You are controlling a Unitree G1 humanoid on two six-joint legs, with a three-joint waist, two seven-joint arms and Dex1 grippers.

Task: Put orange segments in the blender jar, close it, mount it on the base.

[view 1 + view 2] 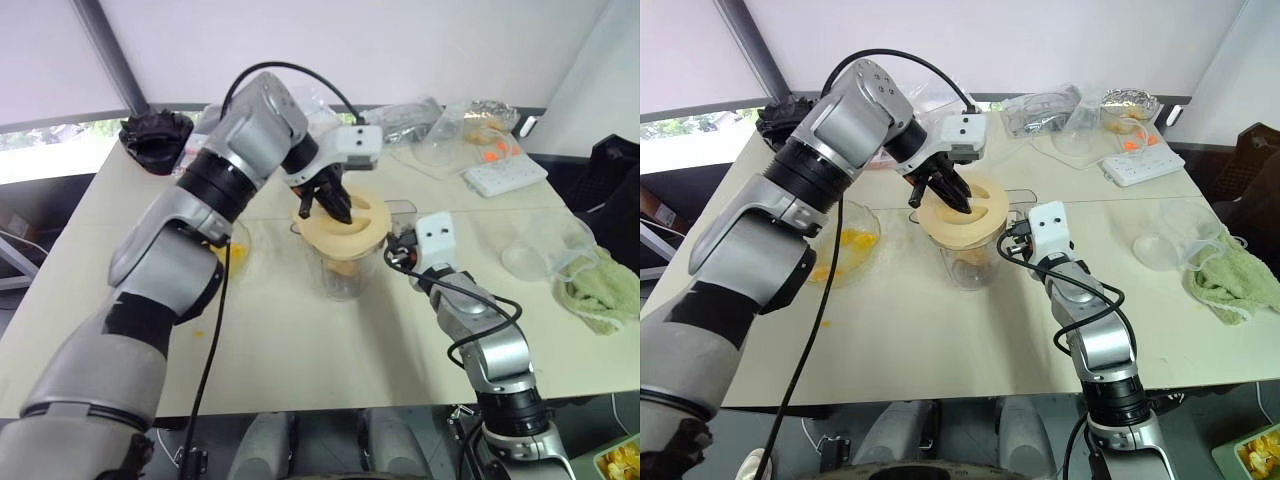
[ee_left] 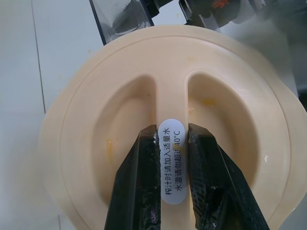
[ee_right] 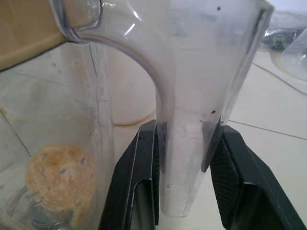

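Blender jar, head views: it stands upright on the table, long axis vertical, with its round cream lid seated across the mouth. The left gripper comes down onto the lid from above and grips the raised ridge across its middle. The right gripper reaches in level from the jar's right side and meets the jar handle. A shallow glass bowl holding orange segments lies to the inner side of the left arm, apart from the jar. A white power strip and a green cloth lie well beyond the right gripper.

Left wrist view: both black fingers pinch the lid's central ridge, narrowly set, one finger in each of the two hollows beside it. A white oval sticker printed with black Chinese characters and "40°C" sits on the ridge between the fingers. The jar handle shows past the lid's far rim.

Right wrist view: the two fingers clamp the clear handle from both sides, the handle running upright between them. An orange segment rests at the jar's bottom, beside the gripper.
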